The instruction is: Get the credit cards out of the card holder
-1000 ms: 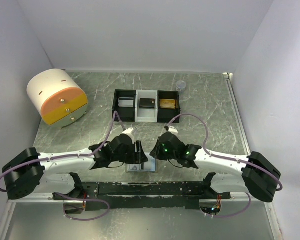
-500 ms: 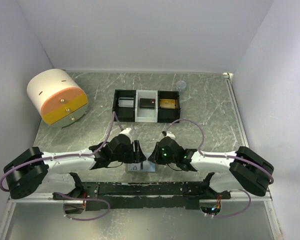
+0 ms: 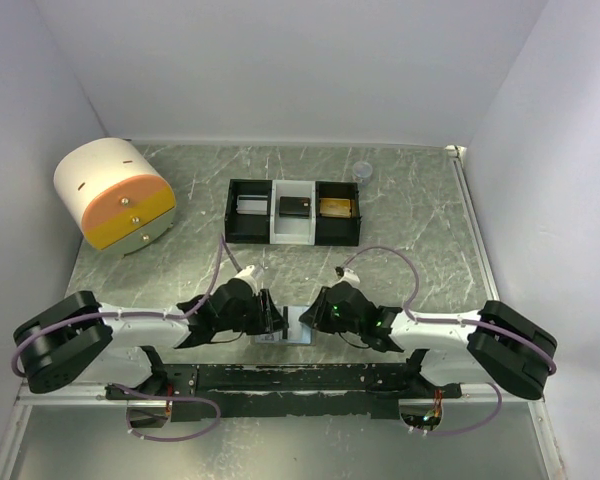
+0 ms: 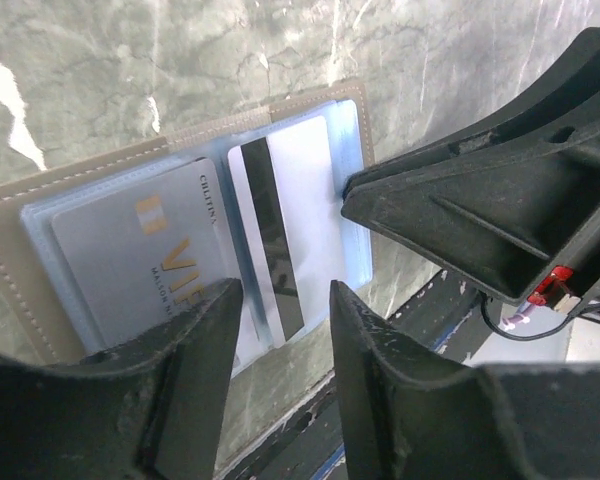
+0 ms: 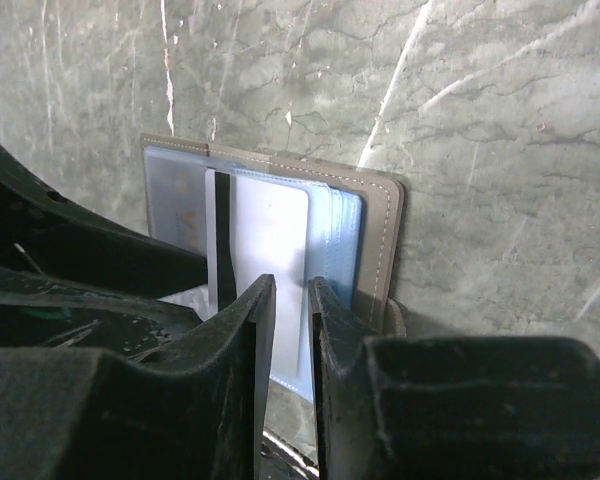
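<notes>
- The silver card (image 4: 130, 260) in the left leaf of the card holder (image 4: 5, 240) bears "VIP" in large gold letters beside a gold chip mark; the fine print around it is too small to read.
- The white card (image 4: 300, 200) next to it shows only a black magnetic stripe and no writing.
- The card holder lies open and flat on the green marbled table (image 3: 420, 220), at lower centre of the top view, between the two wrists. Its grey stitched cover frames pale blue sleeves.
- Both arms lie low and reach inward from the lower corners of the top view, wrists nearly meeting over the holder.
- The left gripper (image 4: 285, 295) hovers over the lower edge of the cards. Its fingers stand partly apart, with nothing between them.
- The right gripper (image 5: 291, 290) points at the holder's edge from the right. Its fingers are nearly together, leaving a thin slit over the white card and blue sleeve. Whether they pinch that edge, I cannot tell.
- The black-and-white tray (image 3: 230, 215) sits farther up the table, well apart from the holder.
</notes>
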You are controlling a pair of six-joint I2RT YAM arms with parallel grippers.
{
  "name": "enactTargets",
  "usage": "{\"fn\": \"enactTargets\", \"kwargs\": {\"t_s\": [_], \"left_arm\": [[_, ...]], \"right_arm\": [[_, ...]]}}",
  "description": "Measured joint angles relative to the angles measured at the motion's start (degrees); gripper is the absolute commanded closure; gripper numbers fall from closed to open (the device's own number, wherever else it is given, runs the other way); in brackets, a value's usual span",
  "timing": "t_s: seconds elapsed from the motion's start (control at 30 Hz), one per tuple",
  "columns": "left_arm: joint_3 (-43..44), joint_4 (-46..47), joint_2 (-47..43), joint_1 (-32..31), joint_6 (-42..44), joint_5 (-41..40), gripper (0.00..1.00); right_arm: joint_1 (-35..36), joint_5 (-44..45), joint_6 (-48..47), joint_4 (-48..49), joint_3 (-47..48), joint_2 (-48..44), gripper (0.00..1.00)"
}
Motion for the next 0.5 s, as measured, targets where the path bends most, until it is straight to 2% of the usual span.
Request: {"fn": "enactTargets", "kwargs": {"t_s": [0.27,0.5], "left_arm": [[-2.4,8.7,4.5,0.0,-3.9,3.5,0.6],[-2.6,8.6,3.4,0.0,-4.6,3.5,0.67]], "right_arm": [[0.0,-0.7,1.5,3.4,-3.0,-1.8,0.78],[0.0,-1.1,1.4,2.8,-3.3,-2.6,0.78]]}}
